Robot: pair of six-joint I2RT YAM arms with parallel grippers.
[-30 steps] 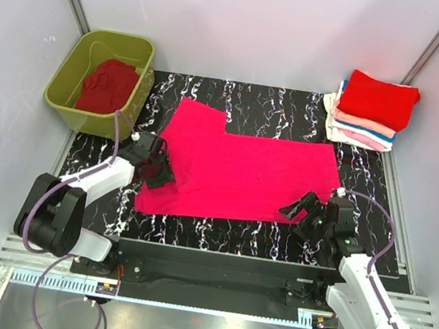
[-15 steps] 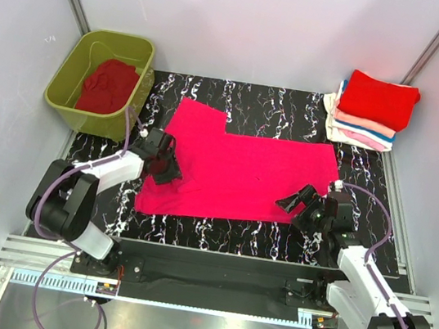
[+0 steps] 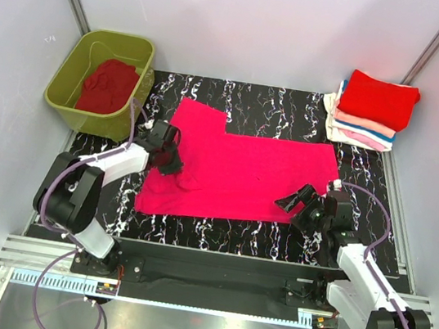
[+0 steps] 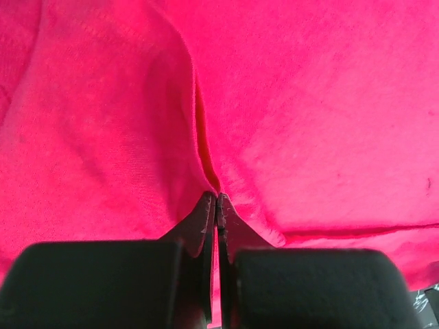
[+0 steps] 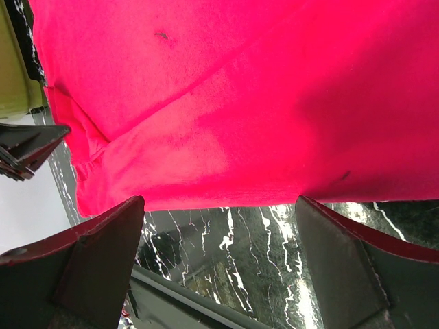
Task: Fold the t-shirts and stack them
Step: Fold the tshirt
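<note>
The magenta t-shirt (image 3: 244,168) lies spread flat across the middle of the table (image 3: 278,107), one sleeve pointing to the far left.

Left pincer (image 3: 175,164): set on the shirt's left part, just inside its left edge. Its fingers are pressed together, pinching a raised ridge of the magenta cloth. The left wrist view shows the fold running up from between the tips.

Right pincer (image 3: 295,199): at the near right corner of the same shirt, low over the table. Its fingers stand spread wide with nothing between them. The right wrist view shows the shirt's near hem lying just beyond the tips.

A stack of folded t-shirts (image 3: 372,109) sits at the far right corner, red on top, with pale pink and white layers beneath.

An olive-green tub (image 3: 73,68) stands at the far left, off the table's edge, with a crumpled red cloth (image 3: 107,86) inside.
</note>
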